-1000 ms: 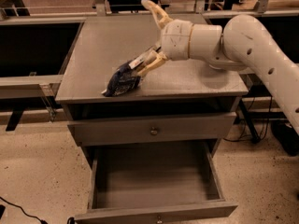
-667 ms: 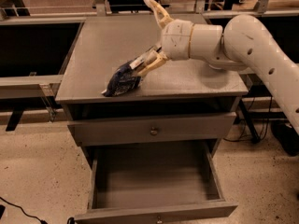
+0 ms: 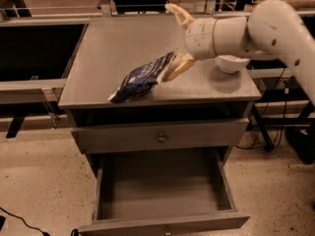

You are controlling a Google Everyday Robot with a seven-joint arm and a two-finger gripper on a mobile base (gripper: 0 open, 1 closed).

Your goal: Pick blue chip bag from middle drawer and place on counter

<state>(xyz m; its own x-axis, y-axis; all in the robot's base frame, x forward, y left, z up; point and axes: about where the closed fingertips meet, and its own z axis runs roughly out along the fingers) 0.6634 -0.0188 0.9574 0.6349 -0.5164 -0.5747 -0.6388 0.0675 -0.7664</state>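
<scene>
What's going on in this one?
The robot's arm reaches in from the right over the counter, with its pincer open. The bag lies on the counter near the front edge, and its right end is tilted up against the lower finger. The drawer below stands pulled out, with no bag in it. The bag looks delivered, and the arm has not yet pulled away.

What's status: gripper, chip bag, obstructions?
Gripper open over counter, lower finger against blue chip bag. Bag lying near counter's front edge. Middle drawer open, empty. White bowl beside arm, apart from bag.
</scene>
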